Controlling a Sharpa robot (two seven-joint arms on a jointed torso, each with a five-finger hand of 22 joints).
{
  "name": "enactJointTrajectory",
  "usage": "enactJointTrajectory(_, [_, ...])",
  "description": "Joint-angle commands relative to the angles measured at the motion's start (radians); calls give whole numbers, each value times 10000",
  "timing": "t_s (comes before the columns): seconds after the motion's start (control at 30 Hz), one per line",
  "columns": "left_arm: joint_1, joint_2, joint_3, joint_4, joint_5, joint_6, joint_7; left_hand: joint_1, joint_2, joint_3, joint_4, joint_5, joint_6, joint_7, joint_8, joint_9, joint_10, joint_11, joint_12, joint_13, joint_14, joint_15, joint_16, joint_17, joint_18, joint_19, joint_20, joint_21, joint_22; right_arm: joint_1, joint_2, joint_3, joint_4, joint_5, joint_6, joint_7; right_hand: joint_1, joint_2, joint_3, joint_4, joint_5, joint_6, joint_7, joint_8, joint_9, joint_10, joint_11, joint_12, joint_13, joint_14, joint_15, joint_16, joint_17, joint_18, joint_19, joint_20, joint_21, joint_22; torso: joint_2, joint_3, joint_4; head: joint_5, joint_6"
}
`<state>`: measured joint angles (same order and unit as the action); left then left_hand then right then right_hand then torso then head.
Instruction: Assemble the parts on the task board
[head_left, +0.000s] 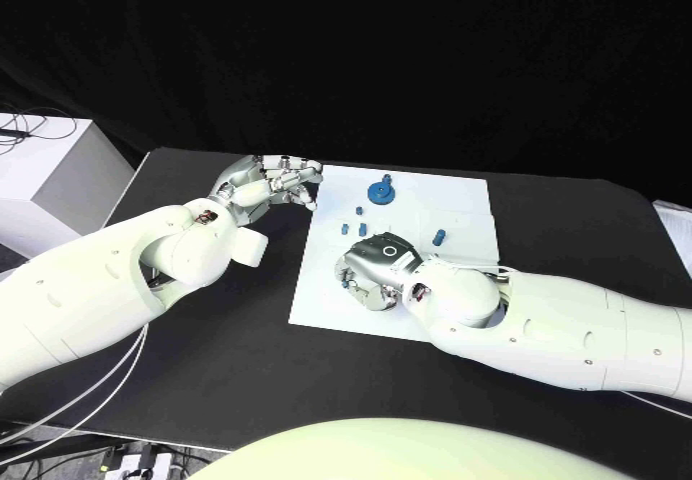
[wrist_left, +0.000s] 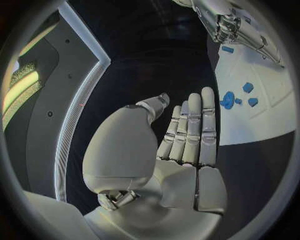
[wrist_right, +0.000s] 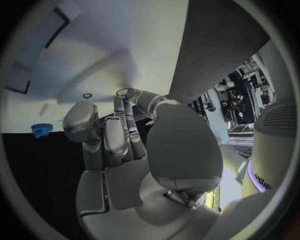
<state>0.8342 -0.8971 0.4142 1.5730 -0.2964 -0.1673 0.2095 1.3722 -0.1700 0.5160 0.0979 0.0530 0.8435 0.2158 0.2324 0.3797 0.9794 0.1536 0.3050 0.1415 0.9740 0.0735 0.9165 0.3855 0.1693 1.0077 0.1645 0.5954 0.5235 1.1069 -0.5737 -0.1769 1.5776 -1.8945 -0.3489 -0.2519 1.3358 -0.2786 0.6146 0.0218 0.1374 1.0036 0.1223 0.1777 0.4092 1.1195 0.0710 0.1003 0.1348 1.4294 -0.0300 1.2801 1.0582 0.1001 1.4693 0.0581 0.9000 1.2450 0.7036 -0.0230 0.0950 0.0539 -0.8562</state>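
The white task board (head_left: 464, 205) lies in the middle of the black table. A blue gear-like part (head_left: 379, 193) stands near its far edge, with several small blue parts (head_left: 359, 211) beside it, one of them further right (head_left: 436, 236). My right hand (head_left: 371, 266) hovers low over the board's near half. In the right wrist view its thumb and a finger pinch a small blue part (wrist_right: 126, 101) above round outlines on the board. My left hand (head_left: 271, 181) sits at the board's far left corner, fingers (wrist_left: 190, 127) stretched out and holding nothing.
A white box (head_left: 51, 180) stands at the table's left edge. In the left wrist view the gear (wrist_left: 227, 100) and small parts (wrist_left: 248, 87) lie beyond the fingertips, with the right hand (wrist_left: 240, 27) further off. Cables hang at the front left.
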Motion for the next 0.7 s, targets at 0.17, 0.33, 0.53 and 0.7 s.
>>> enactJointTrajectory(0.17, [-5,-1,4,23,-31,178,38,120,12,-47,4,-10,-82,101,49,-11,-40,-2,48,-15,-21,30,-35,13,132,70,-12,-59,-11,-47,10,-38,-61,-116,-59,-56,712,569,701,-302,-459,675,-56,322,80,650,-134,434,32,276,32,382,470,-50,304,60,826,430,2,1,-6,-1,7])
enactJointTrajectory(0.33, [-5,0,4,22,-31,179,36,155,22,-75,21,-11,-111,108,97,-17,-65,3,87,-26,-24,33,-47,21,130,94,-11,-93,-42,-52,22,-40,-75,-118,-293,-52,670,745,785,-329,-515,968,-75,490,165,1026,-205,599,93,400,-11,467,593,-88,391,33,1125,589,1,3,-7,-4,12])
enactJointTrajectory(0.53, [-5,-1,4,21,-31,180,32,155,22,-75,21,-11,-111,108,97,-17,-65,3,87,-26,-24,33,-47,21,130,94,-11,-93,-42,-57,33,-41,-94,-118,-455,-148,543,812,764,-270,-520,1075,-103,567,215,1161,-250,628,129,464,-60,513,674,-110,434,5,1295,675,3,2,-7,-11,6])
enactJointTrajectory(0.7, [-5,-9,4,19,-34,177,24,155,22,-75,21,-11,-111,108,97,-17,-65,3,87,-26,-24,33,-47,21,130,94,-11,-93,-42,-65,7,-41,-93,-106,-602,-294,514,831,762,-266,-501,1110,-120,596,237,1216,-271,639,145,485,-84,523,692,-120,453,-12,1377,716,-1,5,-10,-20,9])
